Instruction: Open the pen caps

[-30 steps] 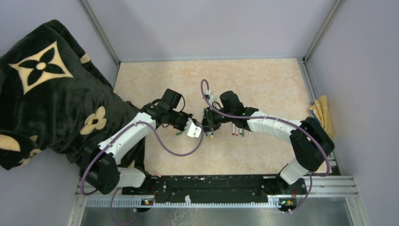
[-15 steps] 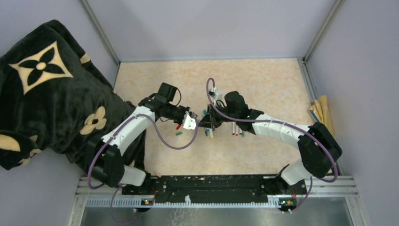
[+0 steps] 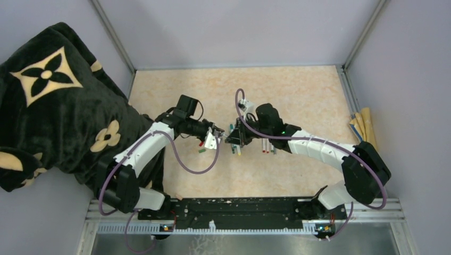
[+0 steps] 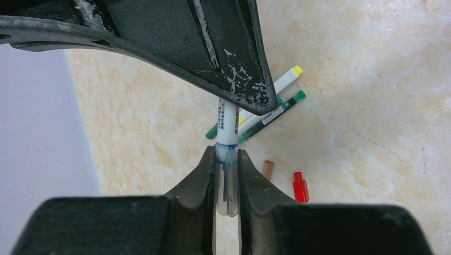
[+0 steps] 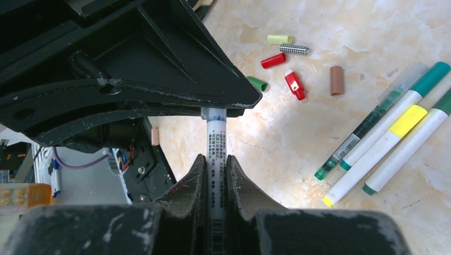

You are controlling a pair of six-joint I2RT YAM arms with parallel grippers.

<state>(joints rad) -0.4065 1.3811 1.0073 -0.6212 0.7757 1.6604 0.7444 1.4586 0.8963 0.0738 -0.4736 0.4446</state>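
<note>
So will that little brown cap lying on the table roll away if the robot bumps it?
Probably. The short brown plastic cap is a round tube lying on its side, so a nudge could roll it. It looks tiny, so likely very light and easy to flick. The smooth marbled tabletop probably won't slow it much.

The whole table [image 3: 298,90] was seen from high above its near edge, looking down. Each wrist view was taken close along its own fingers [image 4: 205,180], facing the other; one pen [image 5: 216,138] was shared by both.
</note>
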